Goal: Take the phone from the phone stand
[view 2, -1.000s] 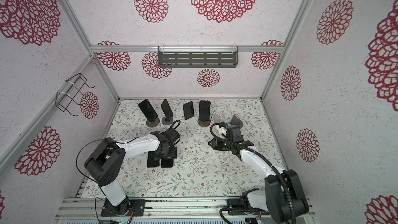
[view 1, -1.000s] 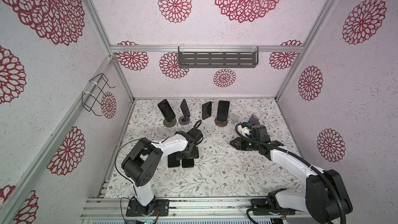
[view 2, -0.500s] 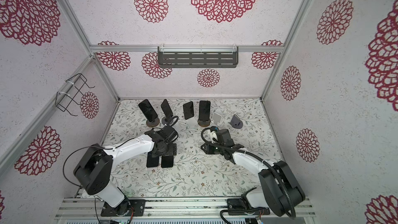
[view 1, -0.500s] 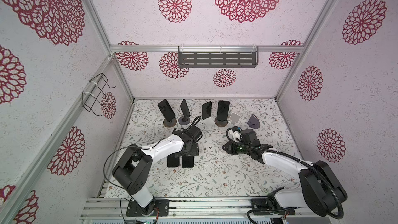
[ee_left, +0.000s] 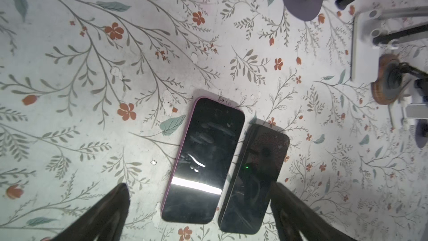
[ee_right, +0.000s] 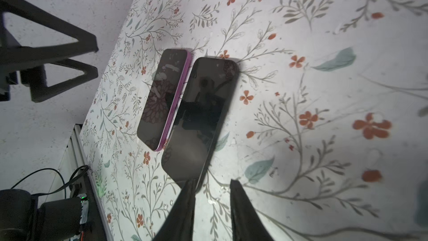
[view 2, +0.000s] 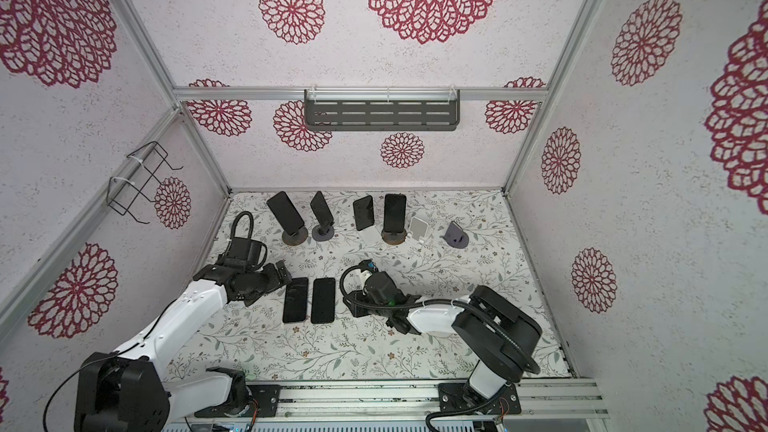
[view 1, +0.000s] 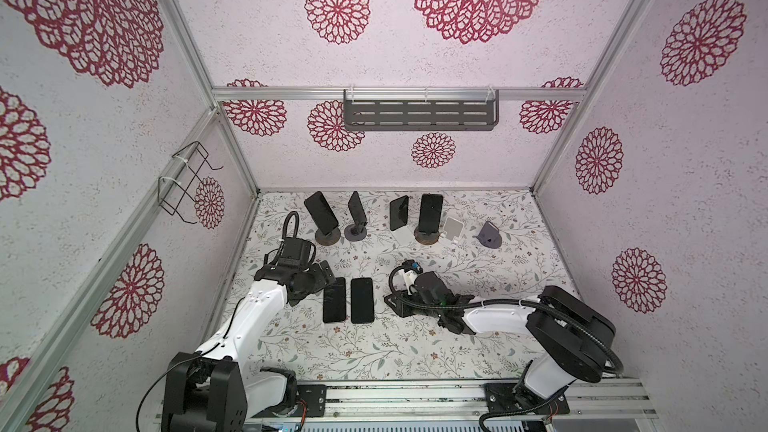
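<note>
Two phones lie flat side by side mid-table in both top views: a pink-cased phone (view 1: 334, 300) (ee_left: 203, 158) (ee_right: 163, 98) and a black phone (view 1: 362, 300) (ee_left: 253, 179) (ee_right: 203, 112). My left gripper (view 1: 326, 276) (ee_left: 199, 198) hovers at their far-left end, open wide, empty. My right gripper (view 1: 391, 304) (ee_right: 214, 195) sits low just right of the black phone, open by a narrow gap with only table between its fingers; one fingertip (ee_right: 190, 193) overlaps the black phone's corner. Several more phones stand on stands at the back, such as a phone (view 1: 430, 211) on a wooden phone stand (view 1: 428, 238).
An empty white stand (view 1: 452, 229) and an empty grey stand (view 1: 489, 235) sit at the back right. A grey shelf (view 1: 419, 114) hangs on the back wall and a wire rack (view 1: 185, 180) on the left wall. A metal rail (view 1: 415, 398) runs along the front edge.
My left gripper has opened wider and drawn back left, off the two flat phones. My right arm has swung left and forward from the back-right stands to beside the black phone.
</note>
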You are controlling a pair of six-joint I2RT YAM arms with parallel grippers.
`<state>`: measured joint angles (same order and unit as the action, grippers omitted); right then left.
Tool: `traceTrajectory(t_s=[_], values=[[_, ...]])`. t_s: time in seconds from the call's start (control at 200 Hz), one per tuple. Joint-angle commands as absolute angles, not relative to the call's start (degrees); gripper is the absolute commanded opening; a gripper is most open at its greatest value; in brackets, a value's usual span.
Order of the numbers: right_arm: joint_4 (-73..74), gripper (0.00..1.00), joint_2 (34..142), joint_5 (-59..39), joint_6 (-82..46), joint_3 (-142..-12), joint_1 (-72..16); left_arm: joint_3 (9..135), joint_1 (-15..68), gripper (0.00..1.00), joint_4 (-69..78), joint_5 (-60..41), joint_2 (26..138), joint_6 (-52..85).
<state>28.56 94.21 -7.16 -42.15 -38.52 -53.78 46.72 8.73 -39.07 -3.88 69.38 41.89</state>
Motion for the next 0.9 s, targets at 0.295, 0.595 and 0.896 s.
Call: traceTrajectory(t_s=[0.295, 0.595, 0.896], values=[[38.93, 0.32, 105.55, -4.24, -48.87, -44.57, -57.02, 42.89, 4.68, 0.98, -32.71, -12.24, 67.57, 41.60], [41.81, 0.32, 110.65, -3.66, -51.30, -47.27, -58.10, 35.65, 5.27, 0.97, -25.02, -16.15, 68.97, 44.21], [42.84, 0.32, 112.17, -3.34, -52.28, -48.52, -58.29, 32.97, 6.80, 0.97, -20.89, -16.74, 70.65, 45.78]])
